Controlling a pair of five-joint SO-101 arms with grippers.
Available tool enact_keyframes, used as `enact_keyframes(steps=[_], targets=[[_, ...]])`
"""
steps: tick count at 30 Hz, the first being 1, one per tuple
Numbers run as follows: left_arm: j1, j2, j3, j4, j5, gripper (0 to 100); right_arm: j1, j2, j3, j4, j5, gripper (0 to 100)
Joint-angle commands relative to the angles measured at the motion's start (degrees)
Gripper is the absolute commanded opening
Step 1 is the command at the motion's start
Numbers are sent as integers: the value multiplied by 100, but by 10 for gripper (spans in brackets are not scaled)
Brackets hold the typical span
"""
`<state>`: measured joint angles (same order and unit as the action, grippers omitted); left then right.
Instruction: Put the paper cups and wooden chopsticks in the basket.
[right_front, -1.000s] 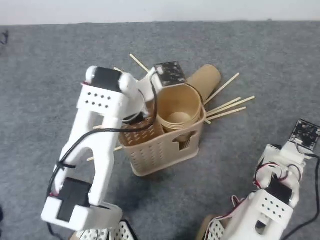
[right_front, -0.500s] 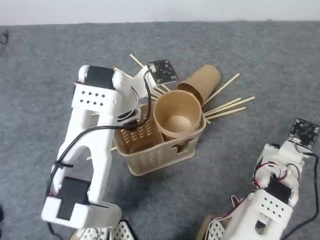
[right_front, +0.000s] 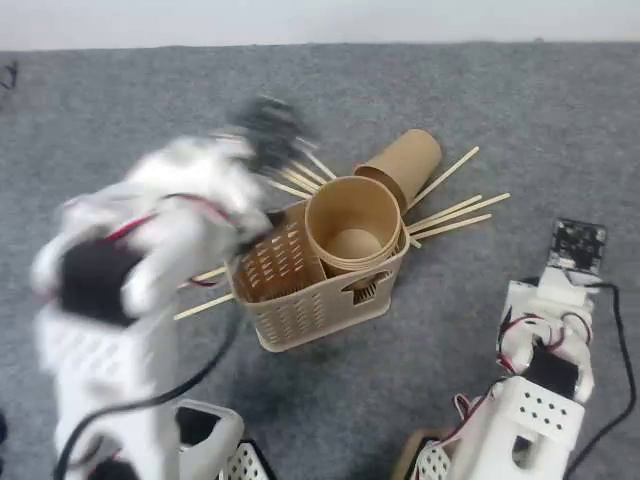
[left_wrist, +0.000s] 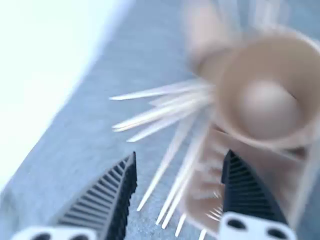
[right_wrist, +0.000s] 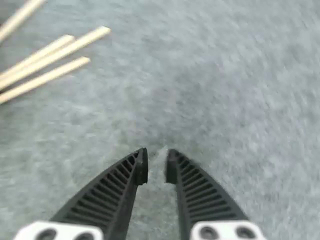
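Note:
A tan slotted basket stands mid-table with a paper cup upright inside it. A second paper cup lies on its side just behind the basket. Wooden chopsticks fan out on the carpet to the right, with more behind and to the left. My left arm is a blur left of the basket. Its gripper is open above the chopsticks, beside the cup, and holds nothing. Low over bare carpet, my right gripper is slightly open, apart from the chopsticks.
Grey carpet covers the whole table, with a pale wall along the far edge. My right arm stands at the near right corner. Open carpet lies between it and the basket.
My left arm has pulled back out of the basket and risen quickly, leaving the cup standing inside. The basket has tipped back level. The right arm shifted slightly left.

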<state>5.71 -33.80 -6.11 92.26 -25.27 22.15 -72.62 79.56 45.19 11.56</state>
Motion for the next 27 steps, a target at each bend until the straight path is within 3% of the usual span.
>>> enact_keyframes(steps=[1,3,8,18,27], targets=[[-1169,-651,418,-633,1415,261,-453,-31,-932,435,105,178],[-1670,-905,1042,-870,1873,261,-673,-31,-1301,664,114,179],[-2497,-1644,2914,-1741,2189,261,-822,13,-1960,637,255,183],[-3684,-3473,6774,-3314,2233,261,-1341,2703,-2303,-1112,677,184],[-3877,-4738,8145,-3490,2233,261,-2220,4242,-2611,-2079,668,184]])
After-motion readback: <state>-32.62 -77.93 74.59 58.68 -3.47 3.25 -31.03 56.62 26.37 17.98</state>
